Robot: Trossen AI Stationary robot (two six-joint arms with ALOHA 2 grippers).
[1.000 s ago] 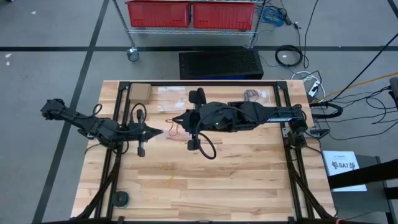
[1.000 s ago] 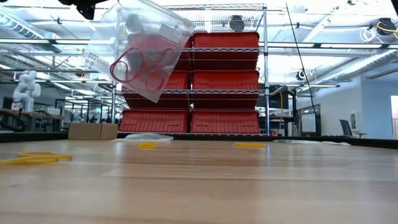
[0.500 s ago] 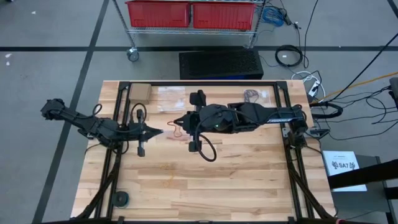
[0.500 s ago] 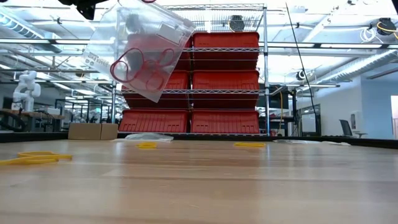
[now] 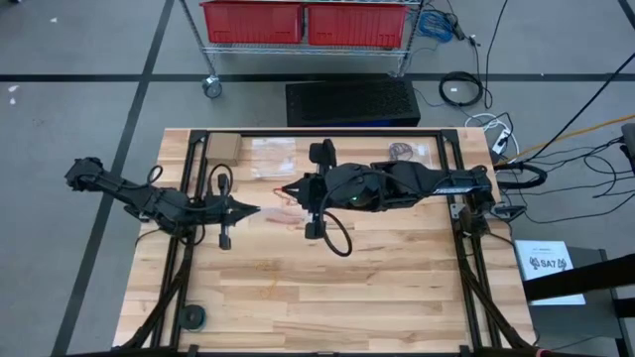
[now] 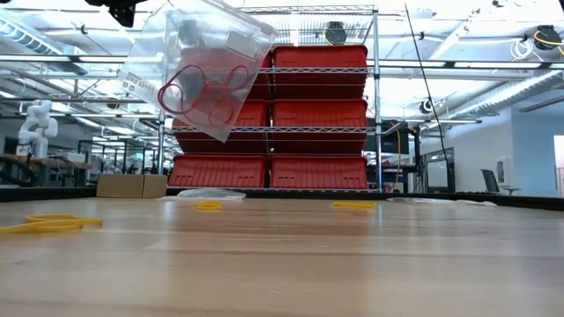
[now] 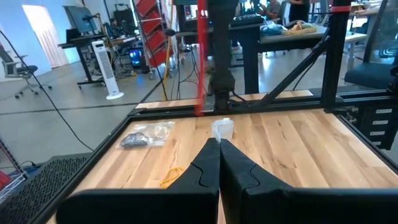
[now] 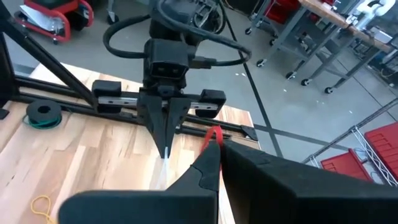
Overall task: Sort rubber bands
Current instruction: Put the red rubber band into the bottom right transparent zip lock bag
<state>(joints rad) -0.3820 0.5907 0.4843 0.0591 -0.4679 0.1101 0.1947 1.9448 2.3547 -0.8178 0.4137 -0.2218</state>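
A clear plastic bag (image 6: 198, 70) with several red rubber bands (image 6: 207, 92) inside hangs tilted above the table, between the two grippers in the high view (image 5: 276, 205). My left gripper (image 5: 256, 209) reaches in from the table's left, shut on the bag's edge. My right gripper (image 5: 289, 190) comes from the right, just above the bag's mouth, shut on one red rubber band (image 8: 213, 133). Yellow rubber bands (image 6: 44, 224) lie loose on the wooden table (image 5: 397, 288). My left gripper pinches the clear bag's top edge (image 7: 222, 129) between its two fingers, level, from the table's left. The bag is lifted clear and hangs tilted below the hold. My right gripper pinches a red rubber band (image 8: 213, 133) (image 7: 200, 68) at its fingertips (image 8: 208, 158), coming from the table's right. The band hangs below the fingers, clear of the table.
A bag of dark bands (image 7: 143, 135) and another clear bag (image 5: 273, 154) lie near the far edge, beside a small cardboard box (image 5: 222, 147). More yellow bands (image 6: 209, 206) lie mid-table. A tape roll (image 5: 193, 316) sits at the near left corner. Free room lies on the table's near half.
My right gripper has drawn back a little toward the table's right, away from the bag's mouth, staying shut. The bag has swung slightly, and the red loop that showed at its top half a second ago is out of the low view.
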